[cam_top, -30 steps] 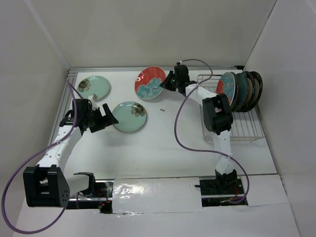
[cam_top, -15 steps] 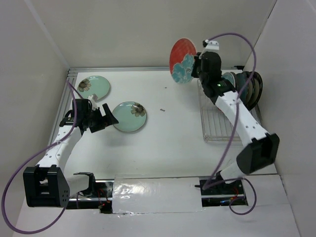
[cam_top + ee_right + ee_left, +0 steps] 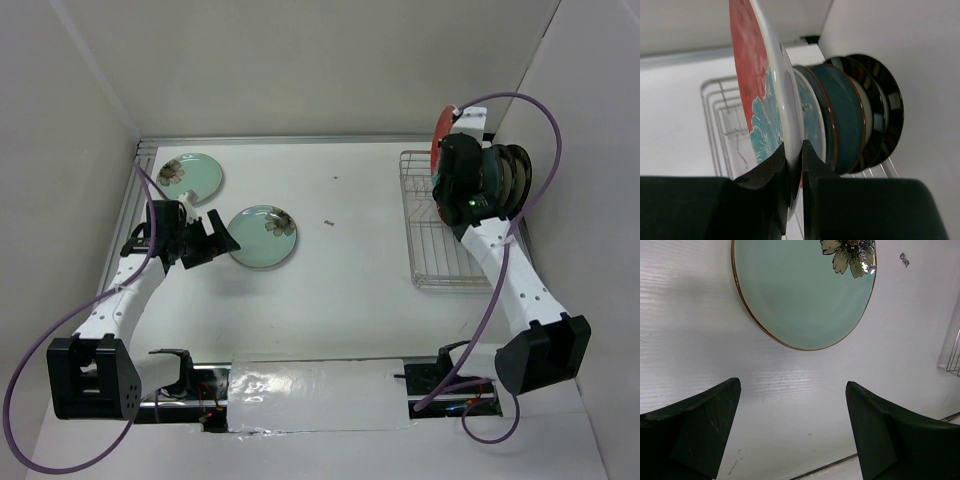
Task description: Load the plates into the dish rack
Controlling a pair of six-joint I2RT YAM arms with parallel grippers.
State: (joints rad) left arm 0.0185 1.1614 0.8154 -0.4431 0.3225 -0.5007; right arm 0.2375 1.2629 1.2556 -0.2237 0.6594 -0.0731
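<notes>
- The right gripper [image 3: 794,149] is almost closed, its dark fingers pinching the rim of the red plate [image 3: 751,85]. It holds the plate on edge above the far end of the rack [image 3: 440,250].
- The left gripper [image 3: 792,384] is spread wide and holds nothing. It hovers over the table [image 3: 330,290] near a mint plate [image 3: 800,295] without touching it.
- Just right of the red plate, the racked plates [image 3: 845,115] stand on edge in a tight row. I cannot tell whether the red plate touches the nearest of them.
- A second mint plate [image 3: 189,174] lies flat near the table's far left corner.
- The rack is rectangular, of thin silver wire.
- The plates are round and glazed. The red plate has blue flowers and a white underside, the mint plate a thin brown rim and a flower, and the racked plates are teal or dark-rimmed.
</notes>
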